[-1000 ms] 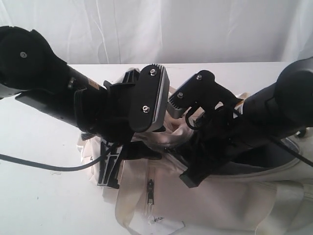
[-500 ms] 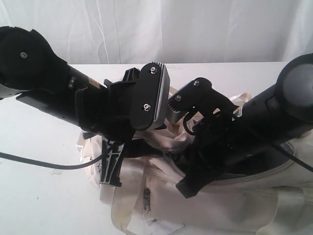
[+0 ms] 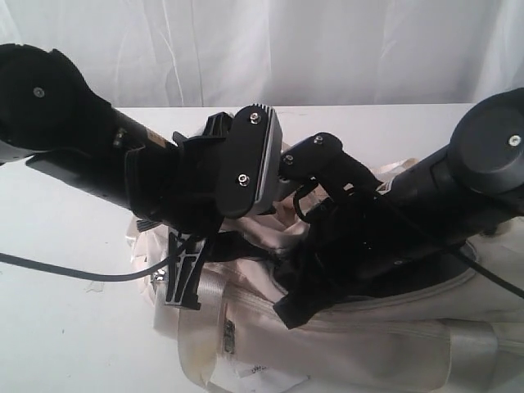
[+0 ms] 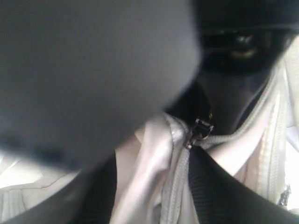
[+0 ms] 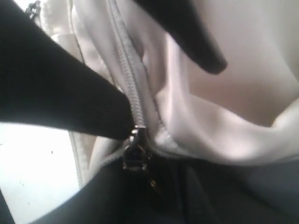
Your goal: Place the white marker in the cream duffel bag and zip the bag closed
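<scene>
Exterior, bag: the large cream fabric duffel bag (image 3: 368, 344) lies slumped on the white bench (image 3: 57, 327), its mouth partly agape on dark lining.
Exterior, arms: the black left arm (image 3: 82, 155) points its jaws down at the bag's left end; the black right arm (image 3: 458, 188) holds its jaws over the zip line at the mouth's left end.
Exterior, marker: the slim white marker shows in no view; likely inside already.
Left wrist, jaws: they stand wide with bunched cream cloth between them; whether they pinch it, I cannot tell.
Left wrist, zip: the small grey metal slider (image 4: 202, 129) sits where the closed stretch ends.
Right wrist, jaws: part open astride the zip line, one tip against the slider, nothing clamped.
Handling: the cloth looks soft, limp, light and shiny, and will probably bunch unless one end is pinned. Take the slider's pull, not the fabric.
</scene>
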Available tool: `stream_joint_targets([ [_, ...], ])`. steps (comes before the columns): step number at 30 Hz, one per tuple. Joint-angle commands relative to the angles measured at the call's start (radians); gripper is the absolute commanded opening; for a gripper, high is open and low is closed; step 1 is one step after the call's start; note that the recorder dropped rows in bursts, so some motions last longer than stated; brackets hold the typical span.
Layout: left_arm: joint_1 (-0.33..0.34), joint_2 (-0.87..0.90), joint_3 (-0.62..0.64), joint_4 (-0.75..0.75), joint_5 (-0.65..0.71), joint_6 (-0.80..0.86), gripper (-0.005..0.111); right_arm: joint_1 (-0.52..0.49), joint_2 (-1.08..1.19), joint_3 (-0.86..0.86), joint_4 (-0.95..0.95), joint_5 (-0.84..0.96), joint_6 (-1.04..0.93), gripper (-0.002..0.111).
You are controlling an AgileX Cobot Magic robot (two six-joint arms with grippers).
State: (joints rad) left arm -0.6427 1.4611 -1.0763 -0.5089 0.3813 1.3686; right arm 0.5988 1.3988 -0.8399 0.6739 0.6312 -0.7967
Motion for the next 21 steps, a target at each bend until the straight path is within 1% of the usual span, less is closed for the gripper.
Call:
stream_joint_targets([
  [1,-0.001,-0.003,0.006,-0.024,-0.002,-0.009,0.052,-0.001,0.004,0.003,0.055,-0.059,-0.013,0.017],
  [4,-0.001,-0.003,0.006,-0.024,0.008,-0.009,0.052,-0.001,-0.004,0.003,0.055,-0.052,-0.013,0.009],
  [9,-0.001,-0.003,0.006,-0.024,0.008,-0.009,0.052,-0.001,-0.05,0.003,0.033,-0.05,0.007,0.008],
  [11,-0.001,-0.003,0.006,-0.024,0.008,-0.009,0.052,-0.001,-0.071,0.003,-0.022,-0.05,0.071,0.008],
  [16,-0.001,-0.003,0.006,-0.024,0.01,-0.009,0.052,-0.001,-0.112,0.003,-0.252,-0.026,0.291,0.006],
  [18,-0.001,-0.003,0.006,-0.024,0.012,-0.009,0.052,-0.001,-0.13,0.003,-0.292,-0.019,0.33,0.003],
  [21,-0.001,-0.003,0.006,-0.024,0.012,-0.009,0.052,-0.001,-0.156,0.003,-0.296,-0.015,0.333,0.0],
])
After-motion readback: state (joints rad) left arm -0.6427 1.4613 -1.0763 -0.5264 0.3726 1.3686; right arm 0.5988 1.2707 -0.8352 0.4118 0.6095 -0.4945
